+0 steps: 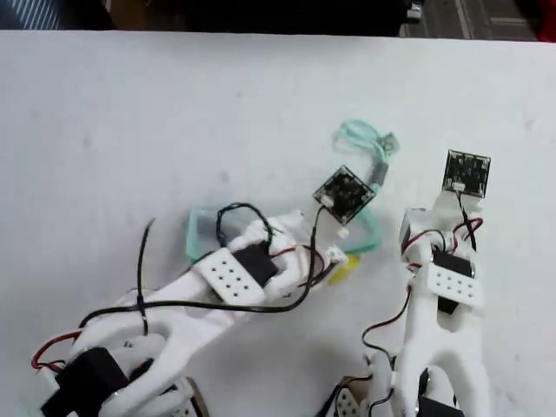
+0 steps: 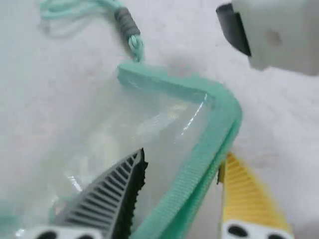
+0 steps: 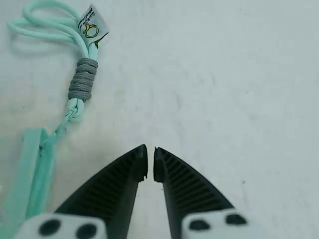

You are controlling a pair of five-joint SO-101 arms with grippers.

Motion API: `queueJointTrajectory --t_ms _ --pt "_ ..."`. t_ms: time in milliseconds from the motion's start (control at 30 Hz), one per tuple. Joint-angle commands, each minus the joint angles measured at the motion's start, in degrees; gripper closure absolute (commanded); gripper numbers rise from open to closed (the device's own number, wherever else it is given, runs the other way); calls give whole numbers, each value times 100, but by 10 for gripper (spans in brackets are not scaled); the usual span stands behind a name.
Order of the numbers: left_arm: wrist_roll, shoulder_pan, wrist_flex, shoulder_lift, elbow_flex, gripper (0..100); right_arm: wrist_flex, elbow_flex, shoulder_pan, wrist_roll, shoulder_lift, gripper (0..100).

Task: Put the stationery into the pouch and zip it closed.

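Note:
The clear pouch with a teal rim lies on the white table, mostly under my left arm in the high view. My left gripper is open and straddles the pouch's rim: the grey finger is over the clear film and the yellow finger is outside the rim. What lies inside the pouch is too blurred to tell. The pouch's teal cord with a grey wrap and a small tag trails off its corner. My right gripper is shut on nothing, low over bare table beside that cord.
The cord's loop lies beyond the pouch. The right arm stands just right of the pouch, and part of it shows close by in the left wrist view. Open table lies to the far left and back.

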Motion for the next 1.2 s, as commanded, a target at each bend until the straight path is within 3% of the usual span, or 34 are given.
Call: queueJointTrajectory --t_ms 0,300,367,467,667,800,1000,1167 --pt "158 259 1020 -295 -580 718 -101 -26 22 -62 -13 981" --pt "132 549 2374 -936 -1011 701 -75 -26 22 -53 -13 981" --pt "-53 330 2655 -1341 -1125 704 -75 -26 22 -44 -13 981" --pt "-703 -840 3077 -1974 -1231 761 -57 -18 22 -35 -13 981" --pt "-1934 -4532 3086 -2387 -967 983 -48 -18 4 -18 -4 981" --pt "-2646 -5684 2769 -1701 -246 978 75 -105 -31 -9 189 981" --pt "-2611 -5543 2084 4 158 978 470 -809 -119 158 1165 981" --pt "-2602 -4901 1424 1024 149 978 989 -1521 -224 334 1991 981"
